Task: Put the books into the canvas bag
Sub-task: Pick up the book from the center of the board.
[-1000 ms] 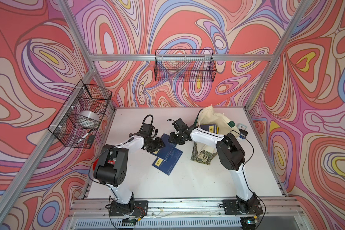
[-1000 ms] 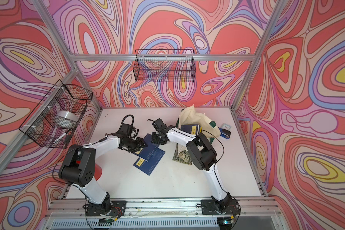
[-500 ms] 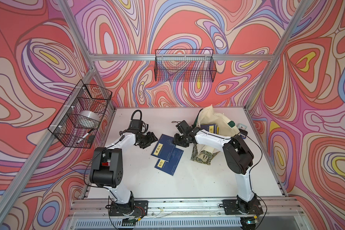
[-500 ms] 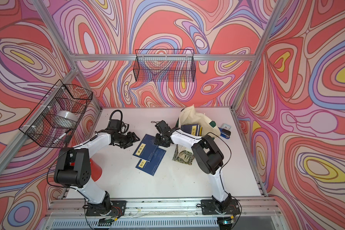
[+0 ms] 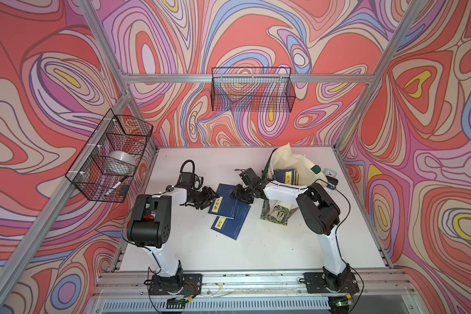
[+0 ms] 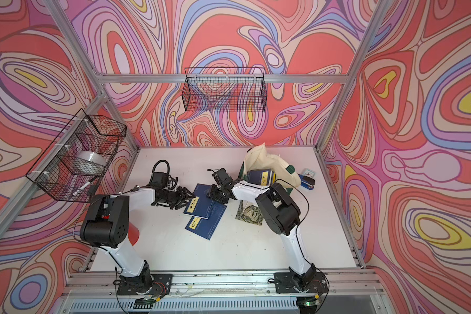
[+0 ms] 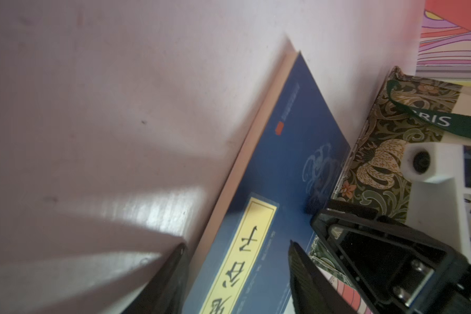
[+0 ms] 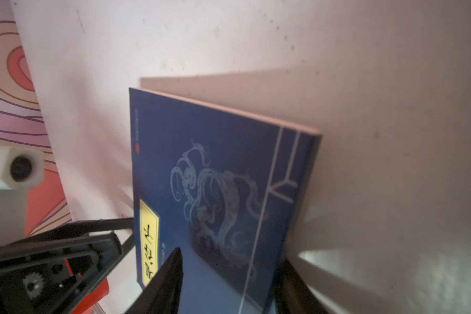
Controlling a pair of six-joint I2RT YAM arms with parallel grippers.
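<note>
As my left gripper swings back to top book, right gripper moves in from opposite; both gape, gripping nothing. Pinch comes next; lower book also outside bag.

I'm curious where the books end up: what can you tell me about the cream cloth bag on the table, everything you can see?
The canvas bag is a cream cloth tote, soft and crumpled, slumped on the far right part of the white table. Its base is a dark green leaf-and-flower print; a dark green strap bears white letters. A navy book with a yellow label shows in its open mouth. The right arm crosses over it; contact is unclear.
</note>
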